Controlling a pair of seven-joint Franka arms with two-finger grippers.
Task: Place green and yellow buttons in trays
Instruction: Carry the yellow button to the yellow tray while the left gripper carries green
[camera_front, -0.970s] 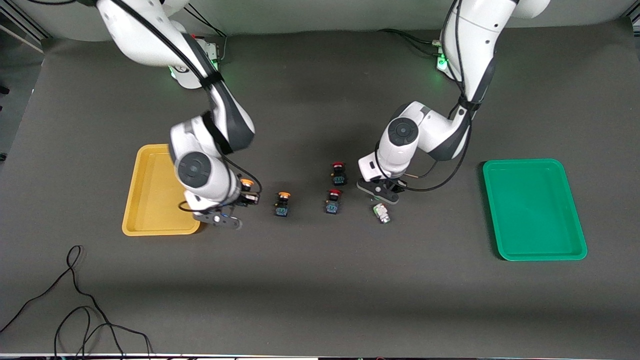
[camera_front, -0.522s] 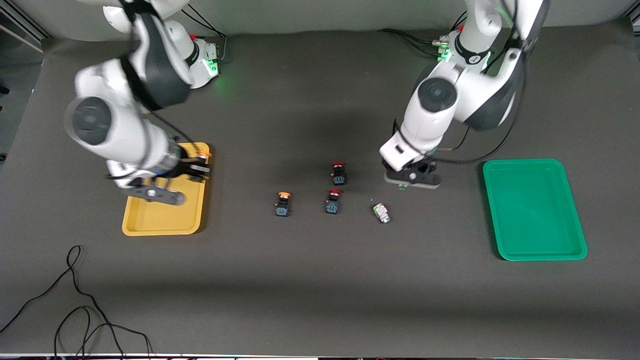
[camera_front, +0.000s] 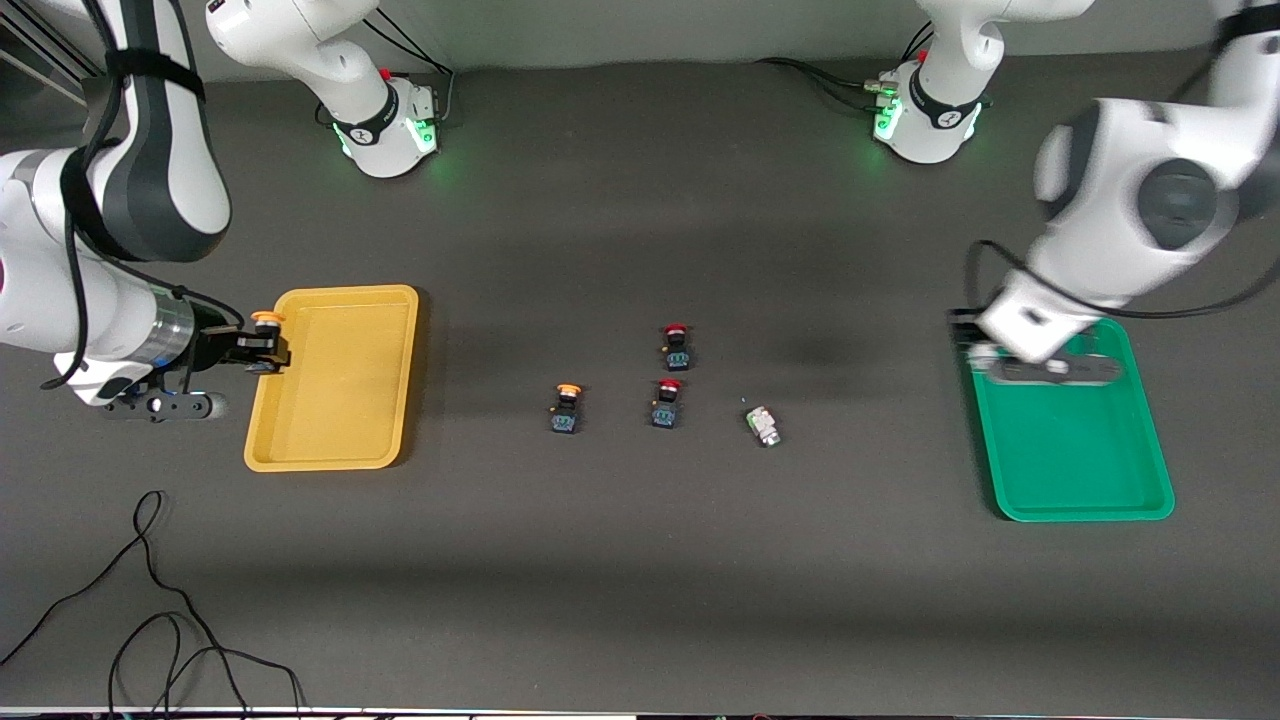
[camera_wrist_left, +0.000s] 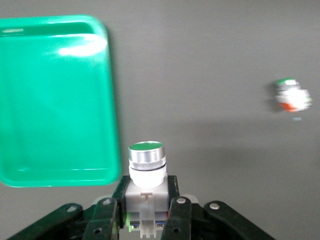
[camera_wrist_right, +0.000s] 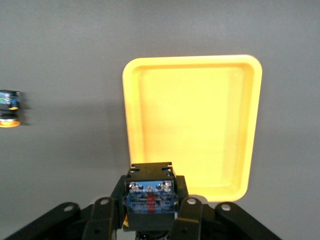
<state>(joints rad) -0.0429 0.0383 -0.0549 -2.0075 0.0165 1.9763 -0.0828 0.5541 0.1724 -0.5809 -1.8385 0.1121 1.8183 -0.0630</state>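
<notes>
Buttons are up at both ends: the right gripper clamps a yellow-capped button at the yellow tray rim, the left gripper clamps a green-tipped button by the green tray. Best carry each well inside its tray and lower before letting go.

The yellow tray and the green tray both lie bare inside, open from above. Between them, mid-table, four small buttons cluster — an orange-capped one, two red-capped ones close together, a silver one toward the left arm's end — with narrow gaps. A black cable loops near the front camera.
</notes>
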